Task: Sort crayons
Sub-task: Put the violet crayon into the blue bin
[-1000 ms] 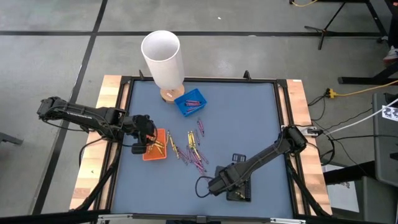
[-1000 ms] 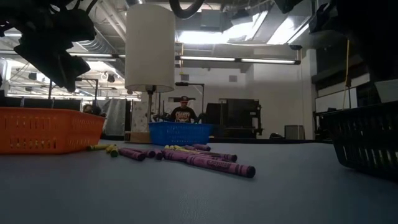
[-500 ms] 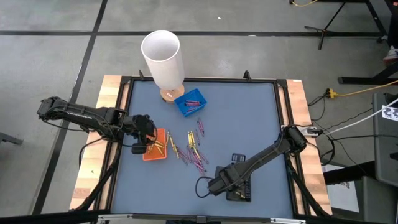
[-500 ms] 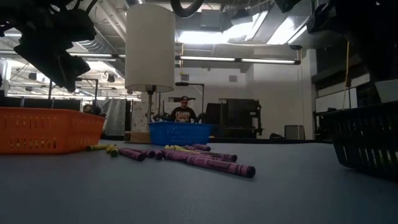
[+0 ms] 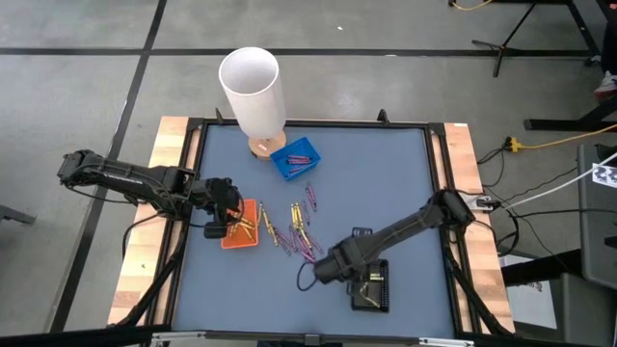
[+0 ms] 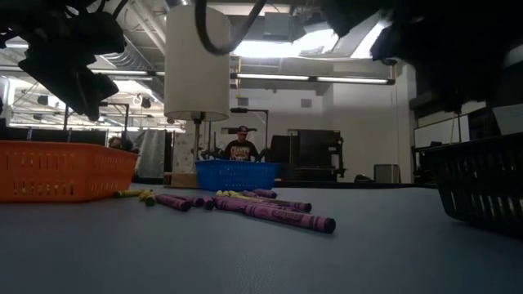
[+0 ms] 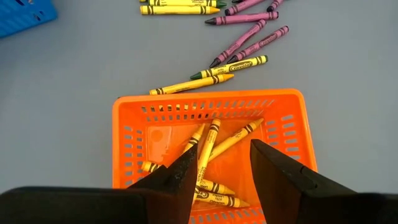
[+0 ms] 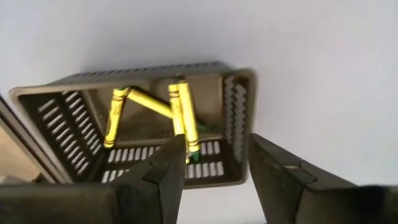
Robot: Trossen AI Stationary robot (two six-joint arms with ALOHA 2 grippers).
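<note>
Grey floor (image 5: 87, 39) with dark lines — ceiling strip lights (image 6: 327, 79), pale wall (image 6: 368, 122) beyond.

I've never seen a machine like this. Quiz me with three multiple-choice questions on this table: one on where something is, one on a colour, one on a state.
1. Where is the left pincer?
A. above the orange tray
B. above the blue tray
C. beside the white cylinder

2. What colour are the crayons in the black tray?
A. purple
B. yellow
C. blue

3. How does the right pincer stand?
A. shut on a crayon
B. open, holding nothing
C. shut, empty

Answers: 1 A, its wrist view looks down into the orange tray. 2 B, yellow crayons lie inside. 3 B, its fingers are apart with nothing between them.
</note>
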